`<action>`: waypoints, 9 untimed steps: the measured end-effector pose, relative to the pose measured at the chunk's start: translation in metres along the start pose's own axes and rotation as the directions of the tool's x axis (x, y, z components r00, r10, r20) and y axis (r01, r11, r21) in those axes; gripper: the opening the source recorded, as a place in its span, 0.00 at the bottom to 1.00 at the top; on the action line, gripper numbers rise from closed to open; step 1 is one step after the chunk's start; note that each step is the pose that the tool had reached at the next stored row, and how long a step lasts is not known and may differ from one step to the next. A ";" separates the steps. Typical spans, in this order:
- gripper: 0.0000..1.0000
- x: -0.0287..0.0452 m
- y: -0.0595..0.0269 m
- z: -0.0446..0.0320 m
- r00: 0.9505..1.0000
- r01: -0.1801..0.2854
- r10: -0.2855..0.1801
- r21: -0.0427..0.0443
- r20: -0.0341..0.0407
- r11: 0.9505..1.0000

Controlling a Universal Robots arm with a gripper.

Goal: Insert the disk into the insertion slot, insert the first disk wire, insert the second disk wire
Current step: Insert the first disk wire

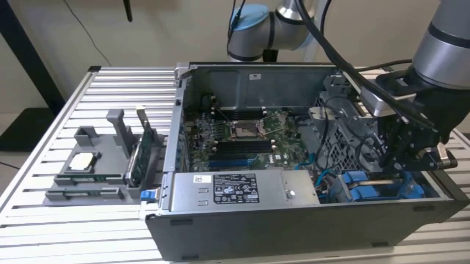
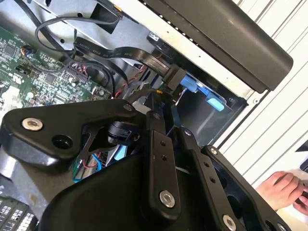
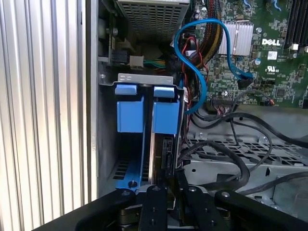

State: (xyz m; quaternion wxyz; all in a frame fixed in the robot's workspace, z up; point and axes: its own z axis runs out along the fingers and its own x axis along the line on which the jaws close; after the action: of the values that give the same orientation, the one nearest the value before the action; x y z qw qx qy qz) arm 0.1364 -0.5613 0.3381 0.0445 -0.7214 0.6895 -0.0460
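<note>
The arm (image 1: 446, 47) reaches steeply down (jaws drawn close together)

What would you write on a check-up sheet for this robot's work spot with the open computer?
Surface: slatted metal table carrying the open computer case.
Job's things: the disk, in its blue frame, sits in the insertion slot, beside a second blue frame.
Clutter: grey parts holder on the table, at the exterior view's left of the case.
Gripper: the gripper is close to the disk's connector end.
Cables: a blue cable loops near the green board; black cables lie beside the slot.
Surroundings: a person's hand in the second wrist view.
</note>
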 end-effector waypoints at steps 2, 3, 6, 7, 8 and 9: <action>0.19 0.0000 -0.0001 0.0002 1.000 -0.001 0.001 0.000 0.000 1.000; 0.19 0.0000 0.0000 0.0003 1.000 -0.002 0.002 0.000 0.000 1.000; 0.19 0.0000 0.0001 0.0014 1.000 -0.007 0.007 0.000 -0.001 1.000; 0.19 0.0000 0.0001 0.0019 1.000 -0.009 0.009 0.000 -0.001 1.000; 0.19 -0.0001 0.0002 0.0024 1.000 -0.011 0.011 0.000 -0.001 1.000; 0.19 0.0000 0.0002 0.0029 1.000 -0.014 0.014 0.000 -0.001 1.000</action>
State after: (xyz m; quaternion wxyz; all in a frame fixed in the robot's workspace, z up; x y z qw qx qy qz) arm 0.1365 -0.5613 0.3352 0.0444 -0.7166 0.6945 -0.0461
